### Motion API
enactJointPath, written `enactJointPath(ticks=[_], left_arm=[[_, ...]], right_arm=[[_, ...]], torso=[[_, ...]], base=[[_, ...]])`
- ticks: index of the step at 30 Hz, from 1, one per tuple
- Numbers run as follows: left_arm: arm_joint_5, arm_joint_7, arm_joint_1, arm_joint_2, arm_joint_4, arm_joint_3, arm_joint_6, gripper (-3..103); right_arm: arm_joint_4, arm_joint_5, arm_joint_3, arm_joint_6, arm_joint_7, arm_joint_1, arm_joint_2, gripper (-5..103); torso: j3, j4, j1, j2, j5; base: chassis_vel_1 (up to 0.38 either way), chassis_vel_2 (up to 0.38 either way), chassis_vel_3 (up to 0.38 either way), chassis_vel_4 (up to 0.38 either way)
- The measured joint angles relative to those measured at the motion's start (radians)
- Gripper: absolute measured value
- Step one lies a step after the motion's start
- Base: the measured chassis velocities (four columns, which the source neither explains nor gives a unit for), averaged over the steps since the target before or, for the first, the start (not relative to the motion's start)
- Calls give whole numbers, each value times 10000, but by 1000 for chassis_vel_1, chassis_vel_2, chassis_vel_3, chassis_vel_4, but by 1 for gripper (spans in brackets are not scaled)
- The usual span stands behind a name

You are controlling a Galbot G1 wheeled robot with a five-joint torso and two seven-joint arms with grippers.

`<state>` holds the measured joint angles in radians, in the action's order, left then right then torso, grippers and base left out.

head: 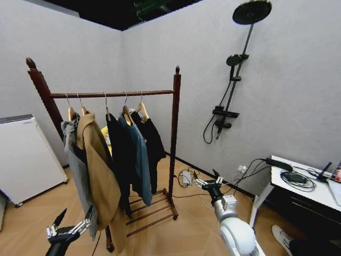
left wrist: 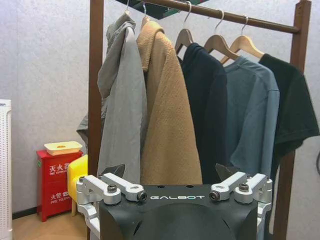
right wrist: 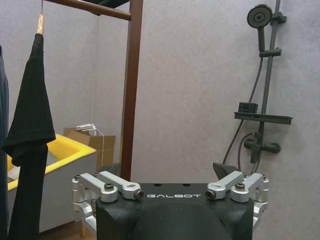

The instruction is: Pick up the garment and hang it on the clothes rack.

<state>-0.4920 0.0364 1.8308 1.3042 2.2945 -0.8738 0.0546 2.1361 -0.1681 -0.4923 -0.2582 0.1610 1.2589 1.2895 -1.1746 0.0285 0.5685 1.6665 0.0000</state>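
- On the rail of the tall dark reddish-brown wooden clothes rack, the black soft long-sleeved garment hung on its light wooden hanger.
- Low in front, the left tool and the right tool were both wide open and empty.

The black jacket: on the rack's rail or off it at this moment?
On it. The black jacket hangs by its hanger's hook from the clothes rack rail, between the tan coat and the blue jacket.
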Motion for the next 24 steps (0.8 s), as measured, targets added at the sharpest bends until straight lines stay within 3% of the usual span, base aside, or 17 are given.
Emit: enactJointPath(ticks=[12,24], left_arm=[[0,-1,0,0,0,0,0,100],[0,0,0,0,0,0,0,100]], right_arm=[[-23,35,-37,212,-102,70,-6,100],[-25,29,-181,389,-157,249,-5,100]], torso=[[0,-3,1,0,-1],[-1,-2,4,-2,-1]], base=[[-2,-110,-104,4],[-112,-118,-110,-103]])
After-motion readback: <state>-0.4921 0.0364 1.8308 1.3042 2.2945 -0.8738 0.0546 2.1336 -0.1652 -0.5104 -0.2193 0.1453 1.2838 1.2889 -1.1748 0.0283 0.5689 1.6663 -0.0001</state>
